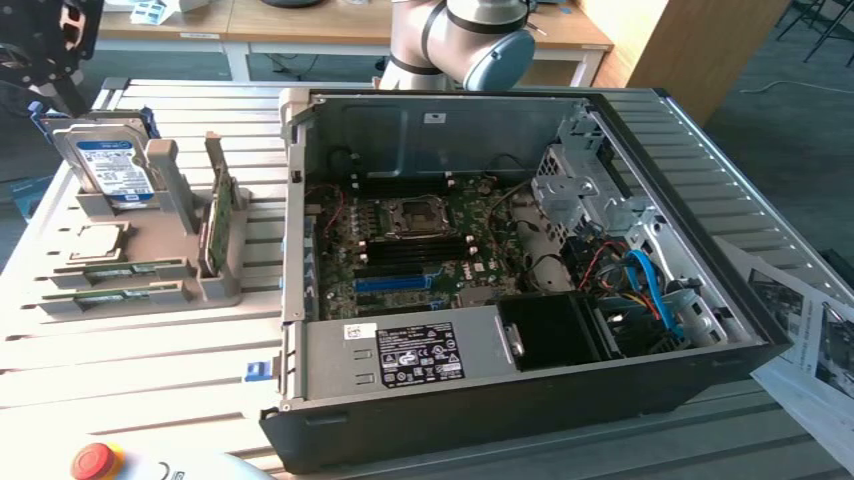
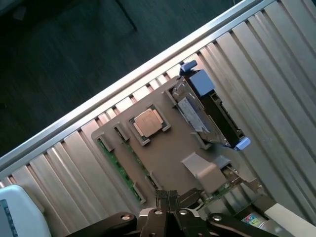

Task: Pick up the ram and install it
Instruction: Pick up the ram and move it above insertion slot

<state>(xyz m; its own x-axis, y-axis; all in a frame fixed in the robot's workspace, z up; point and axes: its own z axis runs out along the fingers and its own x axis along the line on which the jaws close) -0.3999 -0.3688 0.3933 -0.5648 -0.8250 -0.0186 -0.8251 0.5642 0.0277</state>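
One green expansion card (image 1: 214,215) stands on edge in a grey holder (image 1: 167,235) at the exterior view's left, beside the open computer case (image 1: 534,400). Two ram sticks (image 1: 118,270) stand on edge at the holder's near end. In the wrist view a green stick (image 2: 117,165) runs along the holder's edge (image 2: 163,153). My gripper (image 2: 168,196) hangs above the holder with its fingers shut together, holding nothing. The motherboard (image 1: 414,240) lies bare inside the case, with dark slots and a long blue slot (image 1: 394,283).
A silver hard drive (image 1: 110,165) (image 2: 207,106) stands upright at the holder's far end, and a processor chip (image 1: 96,242) (image 2: 148,122) rests in its recess. The arm's grey joints (image 1: 467,40) rise behind the case. A red stop button (image 1: 94,460) sits near the table's front.
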